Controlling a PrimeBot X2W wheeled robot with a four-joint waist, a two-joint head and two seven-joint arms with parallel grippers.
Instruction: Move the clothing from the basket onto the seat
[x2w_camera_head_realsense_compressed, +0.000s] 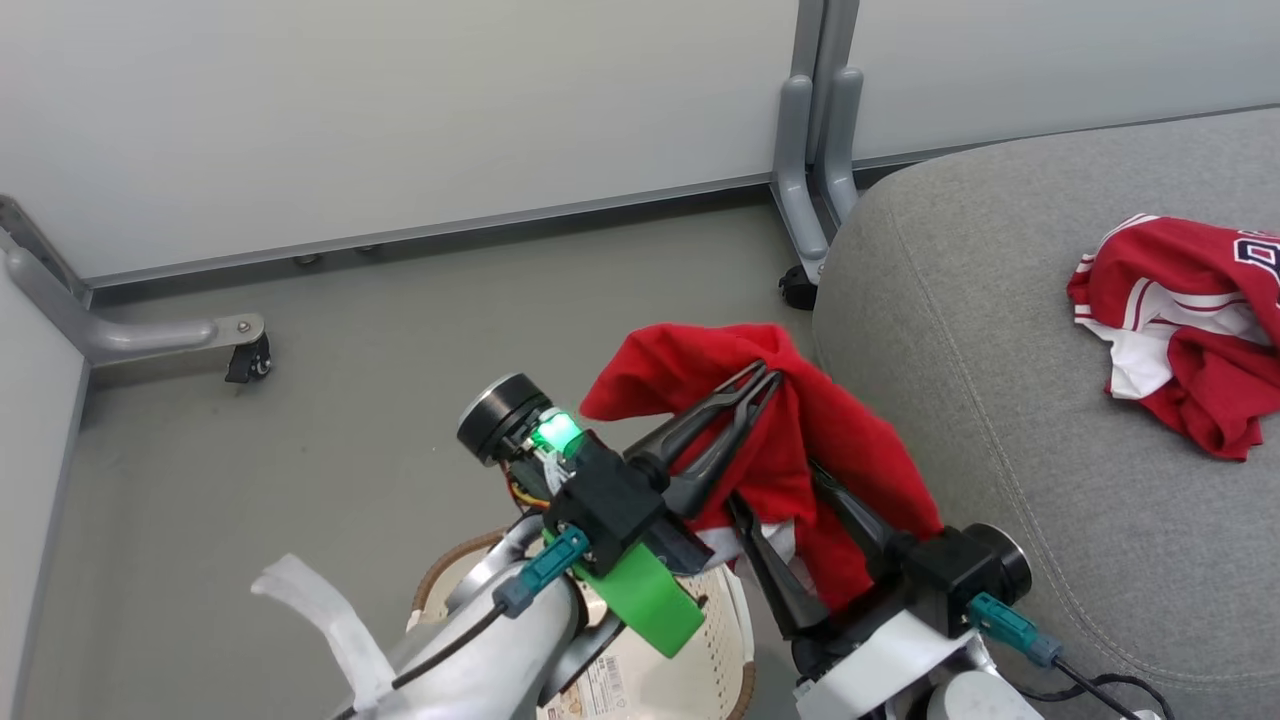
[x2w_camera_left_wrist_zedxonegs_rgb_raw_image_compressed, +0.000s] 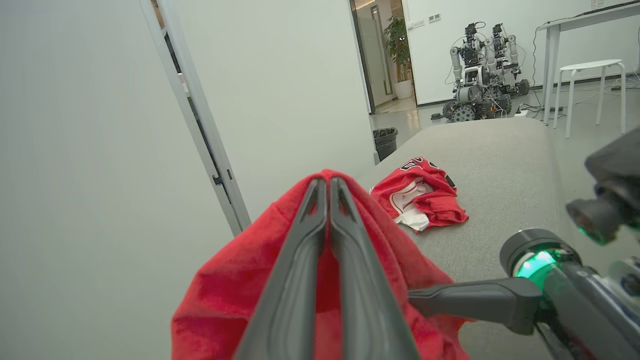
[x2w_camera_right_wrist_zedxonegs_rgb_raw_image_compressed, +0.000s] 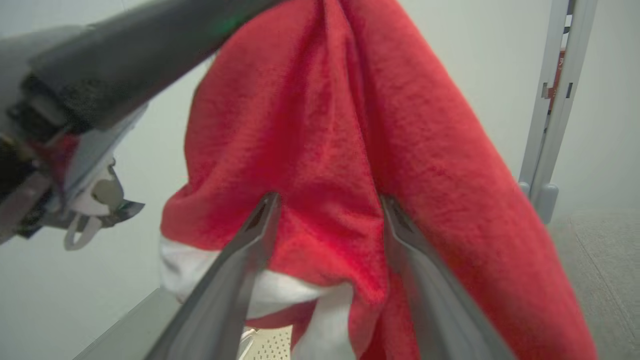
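- Left end effector (x2w_camera_head_realsense_compressed: 768, 373): fingers pressed together, pinching a fold at the top of the red garment (x2w_camera_head_realsense_compressed: 830, 430). The left wrist view confirms it, with the two fingers (x2w_camera_left_wrist_zedxonegs_rgb_raw_image_compressed: 300, 260) meeting at their tips and fabric draped down both sides.
- Right end effector (x2w_camera_head_realsense_compressed: 775, 485): fingers spread wide. In the right wrist view they (x2w_camera_right_wrist_zedxonegs_rgb_raw_image_compressed: 328, 201) straddle the hanging cloth (x2w_camera_right_wrist_zedxonegs_rgb_raw_image_compressed: 325, 125) lower down without closing on it.
- The red garment hangs raised between the basket (x2w_camera_head_realsense_compressed: 430, 585) and the seat (x2w_camera_head_realsense_compressed: 1000, 420). Its white trim hangs over the basket's side nearest the seat; whether it touches the rim cannot be told.
- Perforated basket plastic (x2w_camera_right_wrist_zedxonegs_rgb_raw_image_compressed: 270, 345) shows below the hem.
- Second red garment (x2w_camera_head_realsense_compressed: 1170, 320), with white stripes and dark lettering, lies crumpled on the seat near the frame's right edge, well apart from the held one.
- Seat edge: the rounded corner and stitched seam stand just right of the held garment. A broad stretch of grey upholstery (x2w_camera_left_wrist_zedxonegs_rgb_raw_image_compressed: 500, 165) runs from that corner to the second garment.
- A partition post foot (x2w_camera_head_realsense_compressed: 800, 230) with a caster stands close to the seat's far corner.
- Grey floor (x2w_camera_head_realsense_compressed: 350, 420) lies left of the arms, bounded by pale partition panels and another caster foot (x2w_camera_head_realsense_compressed: 248, 358).
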